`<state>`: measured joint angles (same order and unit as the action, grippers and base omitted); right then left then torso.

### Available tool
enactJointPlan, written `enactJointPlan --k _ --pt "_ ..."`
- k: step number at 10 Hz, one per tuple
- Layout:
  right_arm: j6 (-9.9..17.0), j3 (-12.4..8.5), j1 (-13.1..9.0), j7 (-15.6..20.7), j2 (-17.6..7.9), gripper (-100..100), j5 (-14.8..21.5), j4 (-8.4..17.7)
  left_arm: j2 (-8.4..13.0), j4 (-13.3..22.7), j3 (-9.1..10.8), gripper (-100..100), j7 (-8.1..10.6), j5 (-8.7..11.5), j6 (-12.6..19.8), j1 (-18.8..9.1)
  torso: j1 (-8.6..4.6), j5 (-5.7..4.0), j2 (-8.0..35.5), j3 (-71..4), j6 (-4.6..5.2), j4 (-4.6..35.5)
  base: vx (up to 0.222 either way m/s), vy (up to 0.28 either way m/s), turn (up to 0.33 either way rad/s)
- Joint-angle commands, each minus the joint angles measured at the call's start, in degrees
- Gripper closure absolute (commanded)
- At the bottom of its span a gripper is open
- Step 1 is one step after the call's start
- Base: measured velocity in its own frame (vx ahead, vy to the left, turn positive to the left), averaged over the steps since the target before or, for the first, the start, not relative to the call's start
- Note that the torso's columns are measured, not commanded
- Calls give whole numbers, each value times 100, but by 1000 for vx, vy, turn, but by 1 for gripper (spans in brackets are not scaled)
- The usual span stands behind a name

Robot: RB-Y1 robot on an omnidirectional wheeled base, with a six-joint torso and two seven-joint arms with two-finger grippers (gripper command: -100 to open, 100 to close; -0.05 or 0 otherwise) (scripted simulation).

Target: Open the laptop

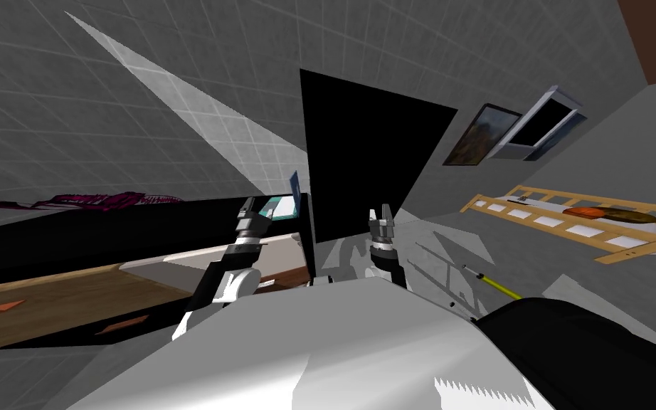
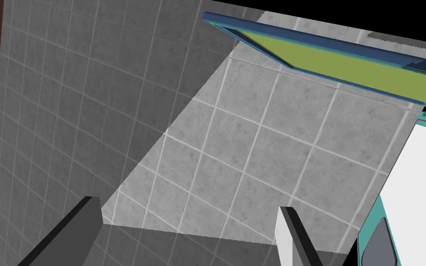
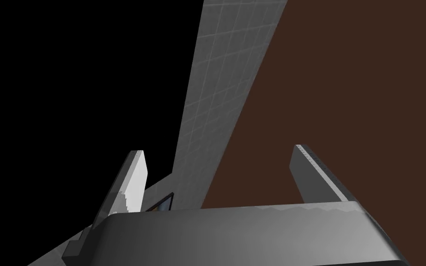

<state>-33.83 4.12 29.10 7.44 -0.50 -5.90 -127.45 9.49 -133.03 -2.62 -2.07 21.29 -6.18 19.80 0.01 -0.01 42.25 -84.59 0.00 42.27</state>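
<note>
Grey tiled walls close in around a black-topped surface (image 1: 70,292) with a wood-brown front, and a black area (image 1: 369,164) stands at 12 o'clock in the head view.

The left jaws are released. Their two fingers (image 2: 76,231) stand wide apart, with tiled wall showing between them. Just beside one finger, outside the gap, is the laptop (image 2: 420,184). It has a white base with a teal rim, and its lid (image 2: 346,64) — blue frame, yellow-green face — is lifted well off that base. In the head view the laptop (image 1: 282,206) sits on the surface at 3 o'clock from the left jaws, close beside them, at the end of the surface next to the black area.

The right jaws, farther out at 3 o'clock from the laptop, are released too — fingers (image 3: 133,180) spread, gripping nothing.

Beyond these, a magenta thing (image 1: 106,201) lies at 9 o'clock along the far side of the surface. A picture (image 1: 479,135) and a window (image 1: 543,124) hang at 2 o'clock. A wooden rack (image 1: 639,249) at 3 o'clock carries an orange and a brown object. A yellow-handled tool (image 1: 490,281) lies at 4 o'clock.
</note>
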Motion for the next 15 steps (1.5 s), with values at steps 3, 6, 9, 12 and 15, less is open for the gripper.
enactJointPlan --k 3,6,9,12,15 --pt "0 0 1 0 0 0 0 0 38 46 -41 -100 110 409 507 -291 -5 0 -3 -2 0 -1 39 -145 82" --pt "0 0 1 0 0 0 0 0 79 69 -8 -100 216 605 855 -486 1 0 5 3 0 2 33 -156 116" --pt "0 -1 1 0 -1 0 0 0 91 79 71 -100 315 724 1166 -652 17 6 1 1 0 0 39 -89 125" --pt "0 0 0 0 -1 0 0 0 67 80 194 -100 425 817 1510 -831 -8 -2 0 0 2 0 59 -104 155" --pt "0 -1 1 0 -1 0 0 0 -44 79 339 -100 535 882 1848 -1006 6 3 4 3 -1 1 60 -83 166"
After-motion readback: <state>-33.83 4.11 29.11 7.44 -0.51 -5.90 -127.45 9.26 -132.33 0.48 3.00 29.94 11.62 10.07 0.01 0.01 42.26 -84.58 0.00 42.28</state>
